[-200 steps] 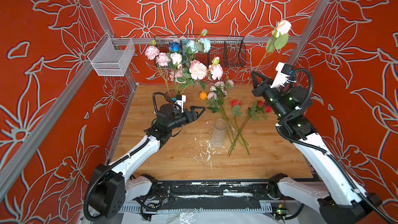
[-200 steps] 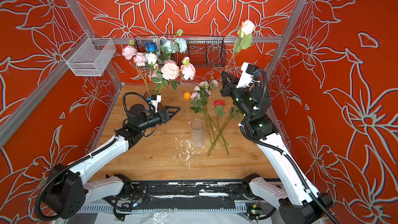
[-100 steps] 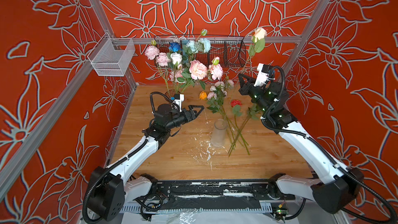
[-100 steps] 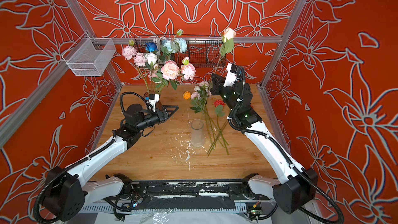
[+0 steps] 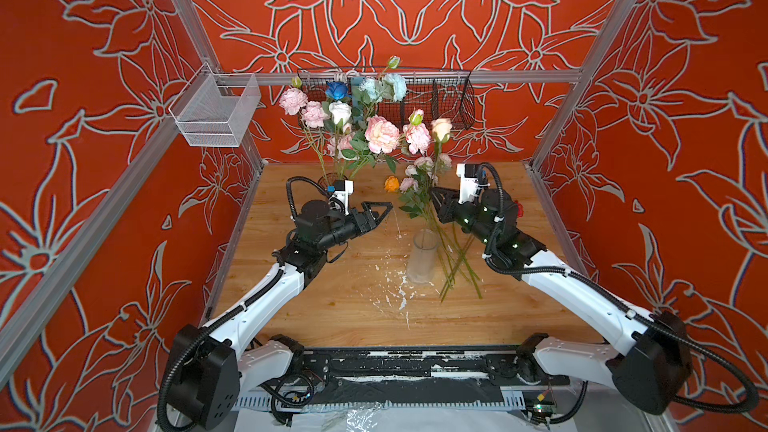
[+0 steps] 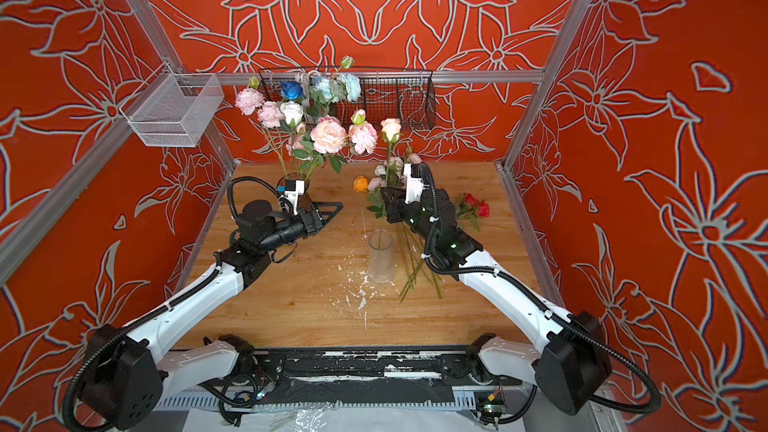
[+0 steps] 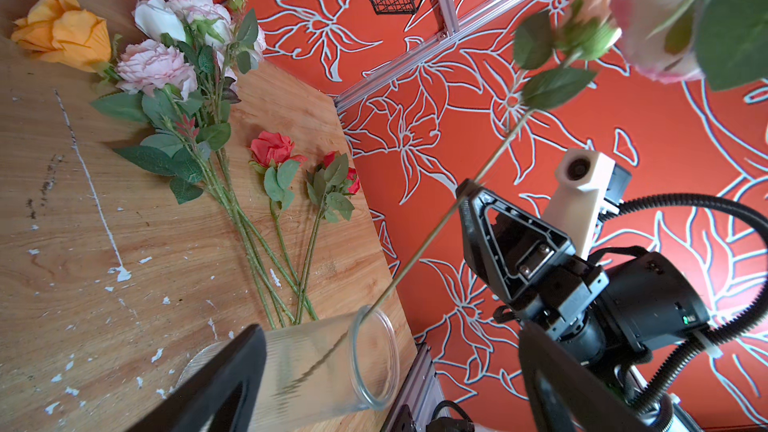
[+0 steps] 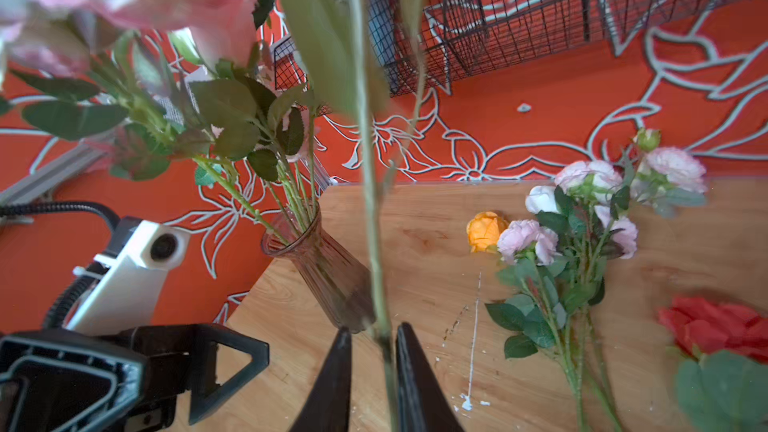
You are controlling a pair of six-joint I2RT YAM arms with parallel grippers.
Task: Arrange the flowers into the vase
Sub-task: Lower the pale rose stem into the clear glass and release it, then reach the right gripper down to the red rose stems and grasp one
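A pale peach rose (image 5: 441, 130) stands upright, and its stem (image 7: 415, 259) runs down into the mouth of the clear ribbed vase (image 5: 423, 257) mid-table. My right gripper (image 5: 434, 197) sits above the vase, open. The stem leans on one of its fingers (image 8: 411, 380), with a gap on the other side. My left gripper (image 5: 384, 211) hovers wide open left of the vase (image 7: 316, 363) and holds nothing. Pink flowers (image 5: 415, 176), an orange one (image 5: 391, 183) and red ones (image 6: 478, 205) lie on the table.
A tinted vase (image 8: 320, 259) with a full bouquet (image 5: 365, 126) stands at the back left of the wooden table (image 5: 332, 309). A silver mesh basket (image 5: 212, 114) hangs on the left wall and a black wire basket (image 5: 436, 93) on the back wall.
The right arm swung in from the right wall and came down, bringing the rose's stem into the clear vase. Its jaws have parted. The left arm has hardly moved.
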